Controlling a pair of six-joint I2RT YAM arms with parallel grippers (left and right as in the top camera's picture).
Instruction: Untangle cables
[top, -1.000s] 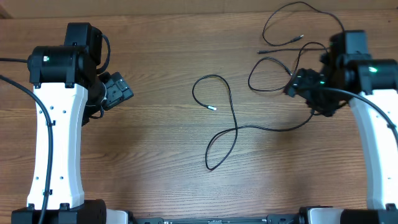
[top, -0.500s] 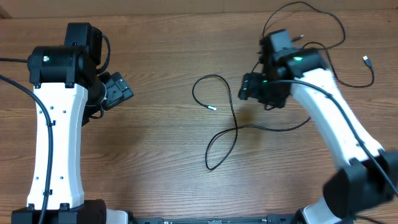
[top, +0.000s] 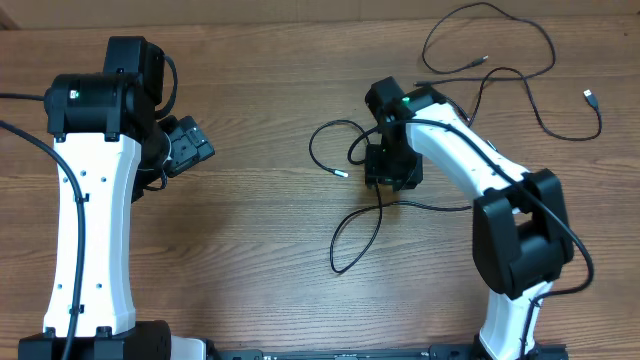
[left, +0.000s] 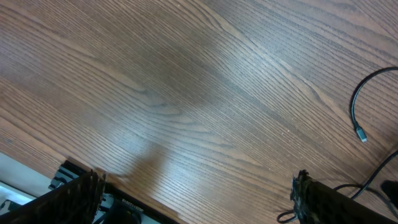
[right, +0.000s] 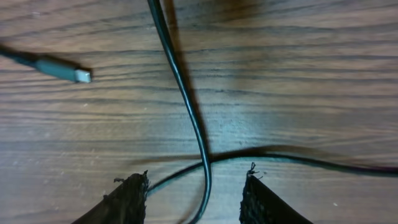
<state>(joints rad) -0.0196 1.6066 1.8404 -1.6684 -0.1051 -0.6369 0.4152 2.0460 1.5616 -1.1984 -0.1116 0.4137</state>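
One thin black cable (top: 334, 243) lies at the table's middle in a loose loop that crosses itself; its silvery plug (top: 341, 173) lies behind the loop. A second black cable (top: 572, 137) lies spread out at the far right, with a plug (top: 589, 97) at its end. My right gripper (top: 388, 180) hovers open over the middle cable. In the right wrist view its fingers (right: 194, 199) straddle the crossing of the strands (right: 183, 87), with the plug (right: 62, 68) to the left. My left gripper (top: 192, 148) is open and empty at the left (left: 199, 205).
The left wrist view shows bare wood and one end of the middle cable (left: 354, 112) at its right edge. The right arm (top: 470, 150) stretches across the right half of the table. The arms' bases stand at the front edge.
My right arm has swung left from the right side to over the middle cable. The far-right cable now lies spread out with its plug showing. The left arm has not moved.
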